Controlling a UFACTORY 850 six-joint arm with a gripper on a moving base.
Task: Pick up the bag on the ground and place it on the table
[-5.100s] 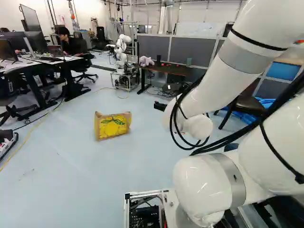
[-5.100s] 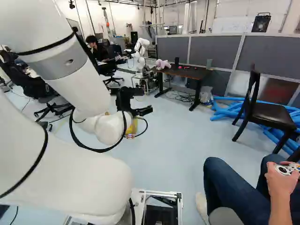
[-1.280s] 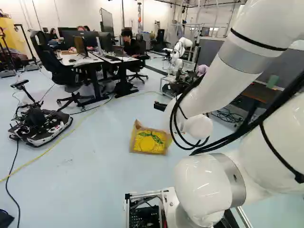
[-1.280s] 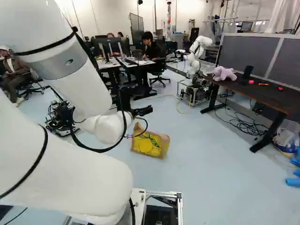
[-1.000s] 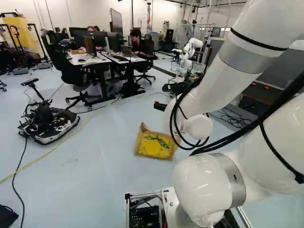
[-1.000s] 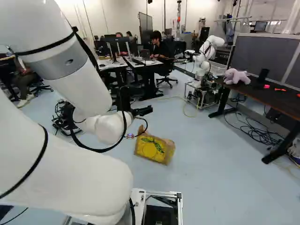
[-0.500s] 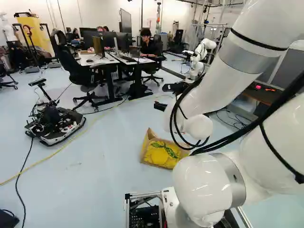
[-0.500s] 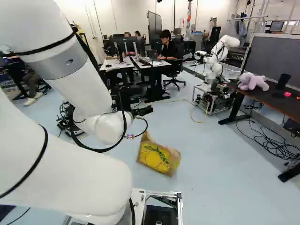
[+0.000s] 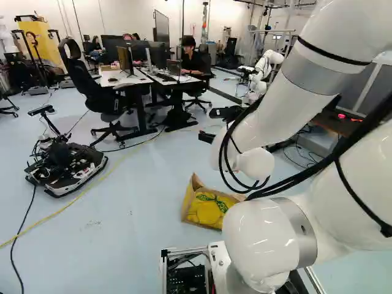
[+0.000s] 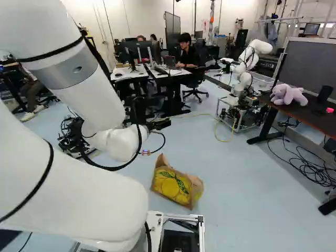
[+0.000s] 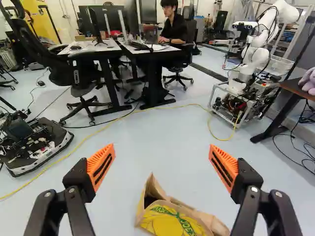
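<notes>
Gaping wide with nothing between its fingers, the black two-fingered hand (image 10: 158, 125) touches nothing; its wedge-shaped orange pads (image 11: 101, 167) are finely ribbed and stand well apart. The glossy, rounded white arm (image 9: 257, 125) reaches forward from the base, black cables looping beside its wrist, with the hand raised above the smooth pale blue-grey floor (image 9: 147, 202). On that floor, ahead of the base, lies the creased brown paper bag (image 10: 173, 185) with yellow fruit and green leaves printed on it, one corner peaked. A dark brown tabletop (image 10: 315, 116) stands at the right of the right base view.
</notes>
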